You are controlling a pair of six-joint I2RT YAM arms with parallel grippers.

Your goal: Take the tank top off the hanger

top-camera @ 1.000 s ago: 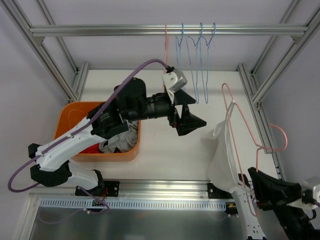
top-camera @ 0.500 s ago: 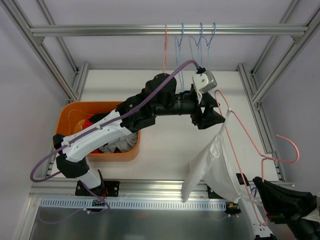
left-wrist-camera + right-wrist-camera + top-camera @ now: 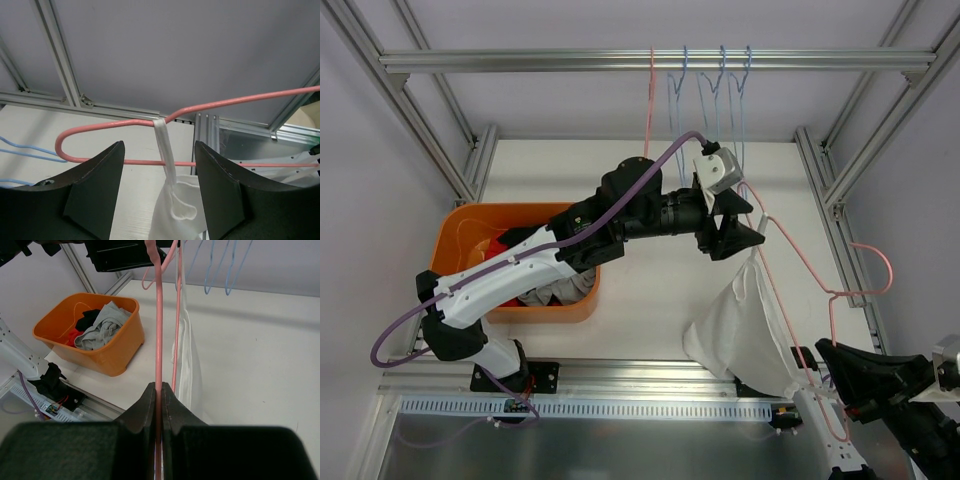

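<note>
A white tank top (image 3: pixel 745 325) hangs from a pink hanger (image 3: pixel 800 262) by both straps, one looped near each end of the hanger. My right gripper (image 3: pixel 159 390) is shut on the hanger's wire (image 3: pixel 159 330) and holds it up at the near right; in the top view it sits at the bottom right (image 3: pixel 840 372). My left gripper (image 3: pixel 745 232) is open, its jaws either side of one strap (image 3: pixel 159 165) just below the hanger's lower bar, not touching it. The tank top also shows in the right wrist view (image 3: pixel 189 360).
An orange bin (image 3: pixel 470 225) of clothes stands at the left, also in the right wrist view (image 3: pixel 107 362). A pink hanger (image 3: pixel 650 100) and several blue hangers (image 3: pixel 720 100) hang on the rail (image 3: pixel 520 62) at the back. Aluminium frame posts (image 3: pixel 850 180) border the table.
My left gripper moved right, then drew back slightly left and lower, now at one strap. The right gripper tilted the hanger, so its hook rose and the tank top swung a little.
</note>
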